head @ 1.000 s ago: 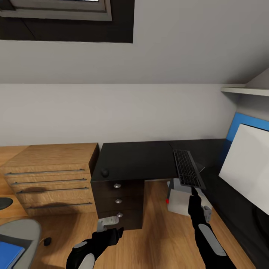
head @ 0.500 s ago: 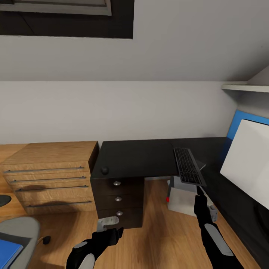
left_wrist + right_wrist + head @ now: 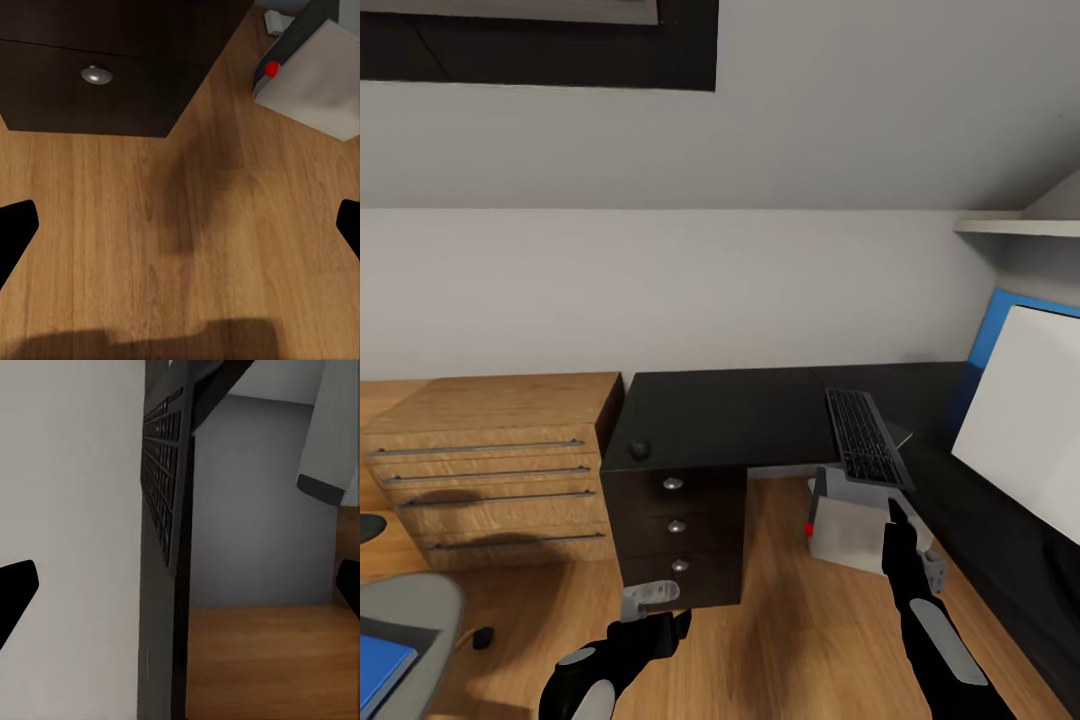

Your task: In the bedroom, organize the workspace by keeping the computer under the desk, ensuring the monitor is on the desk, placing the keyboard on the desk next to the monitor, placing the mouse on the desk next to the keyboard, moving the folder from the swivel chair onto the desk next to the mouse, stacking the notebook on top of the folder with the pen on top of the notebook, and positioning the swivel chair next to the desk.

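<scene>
The black desk [image 3: 720,415] stands against the far wall. The keyboard [image 3: 865,440] lies on it at an angle, its near end jutting past the desk's front edge. A small black mouse [image 3: 639,449] sits near the desk's left front corner. Part of the monitor [image 3: 1025,420] shows its white screen at the far right. Under the desk stands the computer [image 3: 852,532] [image 3: 315,75]. My right gripper [image 3: 897,510] [image 3: 180,585] is open just short of the keyboard's [image 3: 161,480] near end. My left gripper [image 3: 650,595] [image 3: 180,225] hangs open over the floor. At the bottom left are the swivel chair [image 3: 410,615] and blue folder [image 3: 378,672].
A light wood chest of drawers [image 3: 490,465] stands left of the desk. The desk's drawer unit [image 3: 678,530] [image 3: 96,74] with round knobs is right ahead of my left arm. Bare plank floor [image 3: 790,620] lies between my arms.
The view has drifted slightly, so everything sits a little higher in the picture. My right gripper has pulled back a little to the right from the keyboard's near end. The left arm is still.
</scene>
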Robot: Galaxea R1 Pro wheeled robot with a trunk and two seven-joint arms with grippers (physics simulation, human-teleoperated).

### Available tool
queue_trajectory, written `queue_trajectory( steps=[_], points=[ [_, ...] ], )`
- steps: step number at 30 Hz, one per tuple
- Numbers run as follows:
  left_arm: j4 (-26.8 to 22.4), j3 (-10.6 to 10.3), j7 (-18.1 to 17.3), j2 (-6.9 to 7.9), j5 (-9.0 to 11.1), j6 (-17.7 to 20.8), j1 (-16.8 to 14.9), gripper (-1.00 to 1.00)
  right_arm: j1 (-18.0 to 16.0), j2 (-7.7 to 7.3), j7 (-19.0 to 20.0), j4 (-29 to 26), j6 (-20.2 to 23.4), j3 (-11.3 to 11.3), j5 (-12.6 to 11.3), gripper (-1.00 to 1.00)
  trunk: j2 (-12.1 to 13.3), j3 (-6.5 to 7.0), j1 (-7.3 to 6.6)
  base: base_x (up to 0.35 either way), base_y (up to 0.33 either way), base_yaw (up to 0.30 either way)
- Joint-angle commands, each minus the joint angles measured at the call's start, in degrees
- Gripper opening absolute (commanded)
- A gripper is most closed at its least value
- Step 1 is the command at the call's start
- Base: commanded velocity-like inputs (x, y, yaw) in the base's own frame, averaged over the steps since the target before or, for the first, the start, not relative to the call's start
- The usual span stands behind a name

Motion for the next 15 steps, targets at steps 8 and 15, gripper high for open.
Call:
queue_trajectory(
  steps=[8, 15],
  points=[
    [0.0, -0.2, 0.5, 0.09, 0.7, 0.2, -0.1, 1.00, -0.1, -0.02, 0.3, 0.1, -0.1, 0.1, -0.7, 1.00, -0.8, -0.42, 0.44, 0.000, 0.000, 0.000],
    [0.4, -0.6, 0.3, 0.26, 0.8, 0.3, -0.1, 1.00, -0.1, -0.01, 0.2, 0.1, -0.2, 0.2, -0.6, 1.00, -0.8, -0.42, 0.44, 0.065, 0.000, 0.000]
  ],
)
